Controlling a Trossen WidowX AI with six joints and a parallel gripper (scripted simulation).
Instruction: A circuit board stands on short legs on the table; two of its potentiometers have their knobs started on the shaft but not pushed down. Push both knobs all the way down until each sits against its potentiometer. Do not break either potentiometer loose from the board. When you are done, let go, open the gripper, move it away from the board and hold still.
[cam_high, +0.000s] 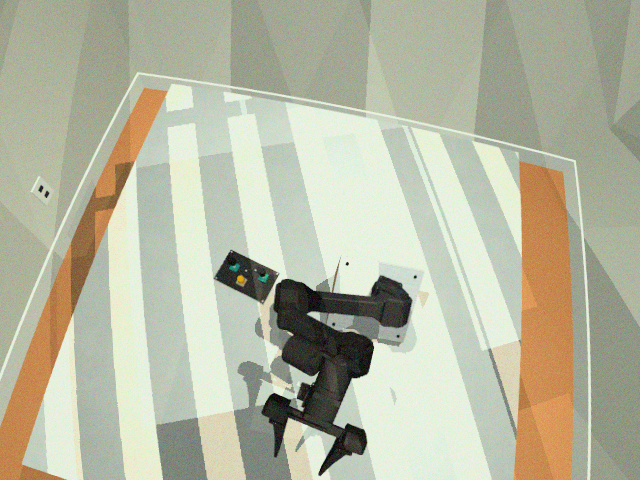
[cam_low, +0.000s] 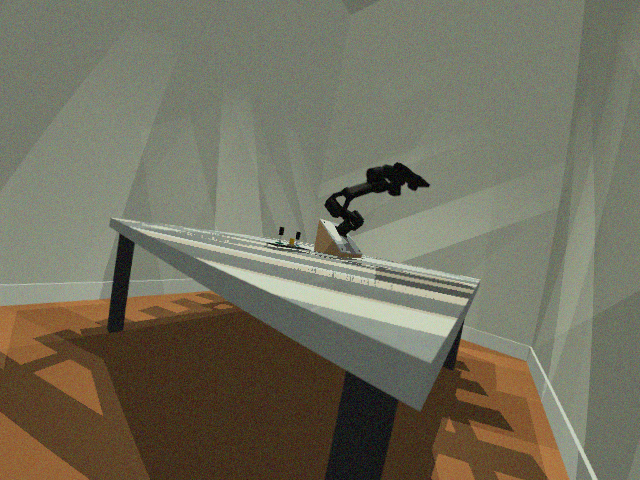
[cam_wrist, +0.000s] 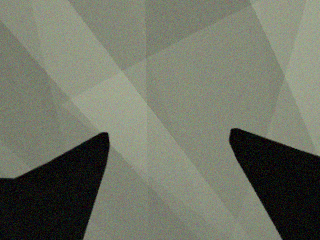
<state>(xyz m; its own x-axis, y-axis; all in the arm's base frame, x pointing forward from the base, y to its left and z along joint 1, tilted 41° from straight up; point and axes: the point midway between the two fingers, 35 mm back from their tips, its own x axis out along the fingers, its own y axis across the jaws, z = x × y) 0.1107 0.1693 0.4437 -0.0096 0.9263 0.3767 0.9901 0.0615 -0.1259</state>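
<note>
The dark circuit board (cam_high: 253, 292) lies left of the arm's base in the top view. Two teal potentiometers (cam_high: 234, 268) (cam_high: 263, 278) carry black knobs. One black knob (cam_high: 233, 261) (cam_low: 281, 230) and the other black knob (cam_high: 262, 272) (cam_low: 298, 235) stand high above the board in the exterior view, with a gap under each. A yellow part (cam_high: 240, 279) (cam_low: 292, 241) sits between them, lower. My gripper (cam_high: 298, 465) (cam_wrist: 170, 136) is open and empty, raised high and far from the board, pointing away from it. The wrist view shows only wall between the fingers.
The arm stands on a wedge-shaped mount (cam_high: 356, 279) (cam_low: 326, 240) with a pale sloping top, just right of the board. The striped table (cam_low: 403, 310) has a grey front edge. The arm's elbow (cam_high: 292, 299) is close to the board's right side in the top view.
</note>
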